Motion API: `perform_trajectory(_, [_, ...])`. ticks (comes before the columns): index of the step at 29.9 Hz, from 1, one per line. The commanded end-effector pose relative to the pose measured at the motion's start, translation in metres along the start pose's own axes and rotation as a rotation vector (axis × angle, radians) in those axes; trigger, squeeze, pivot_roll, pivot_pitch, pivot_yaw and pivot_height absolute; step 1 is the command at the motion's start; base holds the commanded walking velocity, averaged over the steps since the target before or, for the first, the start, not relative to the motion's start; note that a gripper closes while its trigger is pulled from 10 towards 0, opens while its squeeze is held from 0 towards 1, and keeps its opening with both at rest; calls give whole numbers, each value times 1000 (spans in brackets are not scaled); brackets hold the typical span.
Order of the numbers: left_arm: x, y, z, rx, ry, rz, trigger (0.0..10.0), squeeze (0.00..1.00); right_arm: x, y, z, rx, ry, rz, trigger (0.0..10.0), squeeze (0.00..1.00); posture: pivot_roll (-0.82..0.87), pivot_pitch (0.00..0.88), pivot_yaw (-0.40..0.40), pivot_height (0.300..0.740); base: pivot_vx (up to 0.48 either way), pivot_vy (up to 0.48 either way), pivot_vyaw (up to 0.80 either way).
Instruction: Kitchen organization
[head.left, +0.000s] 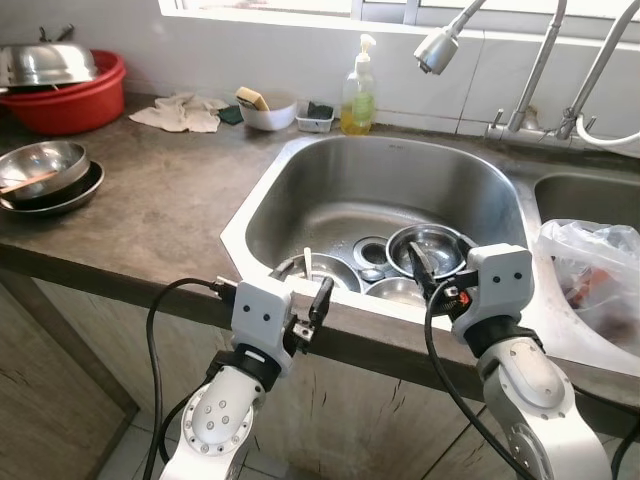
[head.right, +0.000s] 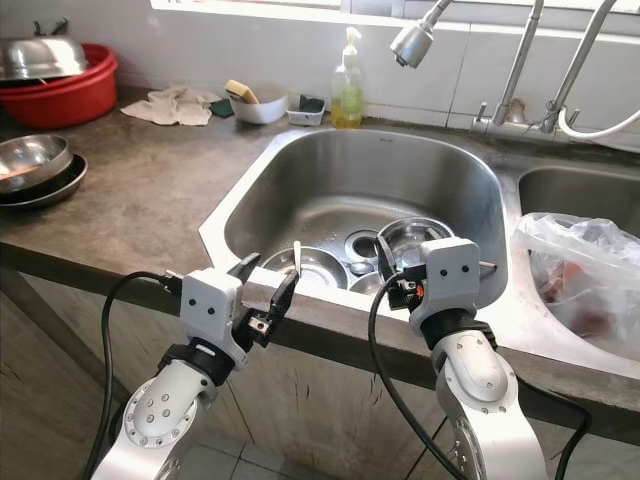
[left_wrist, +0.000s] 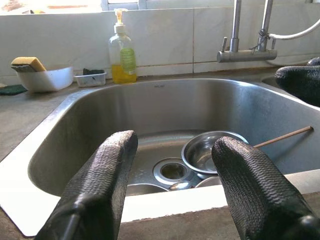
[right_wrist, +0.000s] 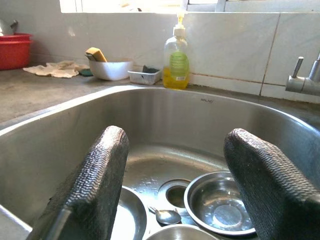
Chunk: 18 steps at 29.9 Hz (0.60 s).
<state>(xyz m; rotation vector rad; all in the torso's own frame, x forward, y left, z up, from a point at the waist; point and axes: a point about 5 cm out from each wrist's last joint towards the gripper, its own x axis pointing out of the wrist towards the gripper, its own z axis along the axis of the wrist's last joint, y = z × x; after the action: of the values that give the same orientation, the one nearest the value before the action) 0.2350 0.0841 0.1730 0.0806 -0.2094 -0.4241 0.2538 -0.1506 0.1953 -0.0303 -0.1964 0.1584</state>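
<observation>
While both grippers, left (head.left: 303, 290) and right (head.left: 428, 268), hold fingers apart above the sink (head.left: 300, 160), wet stacked bowls (head.left: 430, 245) could slip.

Head stereo pair: looks forward and down from above surface (head.left: 170, 190) edge onto sink (head.left: 390, 190), both arms in foreground; right eye shifted slightly sideways, same scene. Left wrist camera: low at sink's near rim, close, facing window wall across basin. Right wrist camera: higher, over basin, same facing. All views share soap bottle (head.left: 358, 95) and steel bowl (right_wrist: 220, 202) by drain.
</observation>
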Motion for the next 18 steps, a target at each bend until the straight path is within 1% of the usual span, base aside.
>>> perform_trajectory(1, [0, -2, -4, -9, 12, -3, 10000, 0, -1, 3, 2, -10, -9, -1, 10000, 0, 138, 26, -26, 740, 0, 0, 0])
perform_trajectory(3, [0, -3, -5, -13, 17, -4, 10000, 0, 2, 3, -2, -37, 7, -16, 10000, 0, 146, 23, -27, 740, 0, 0, 0])
perform_trajectory(6, [-1, -3, -6, -15, 27, -4, 10000, 0, 5, 6, -4, -21, 12, -16, 10000, 0, 149, 23, -29, 740, 0, 0, 0])
perform_trajectory(9, [-2, -2, -8, -35, 39, 6, 10000, 0, 7, 8, -3, -24, 2, -5, 10000, 0, 154, 24, -31, 740, 0, 411, 0])
perform_trajectory(14, [-3, -1, -9, -30, 41, 6, 10000, 0, 9, 11, -2, -36, -7, 2, 10000, 0, 156, 29, -32, 740, 0, 471, 800])
perform_trajectory(18, [-5, -3, -9, -28, 40, -1, 10000, 0, 10, 11, -2, -32, -10, 1, 10000, 0, 155, 35, -31, 740, 0, 0, 800])
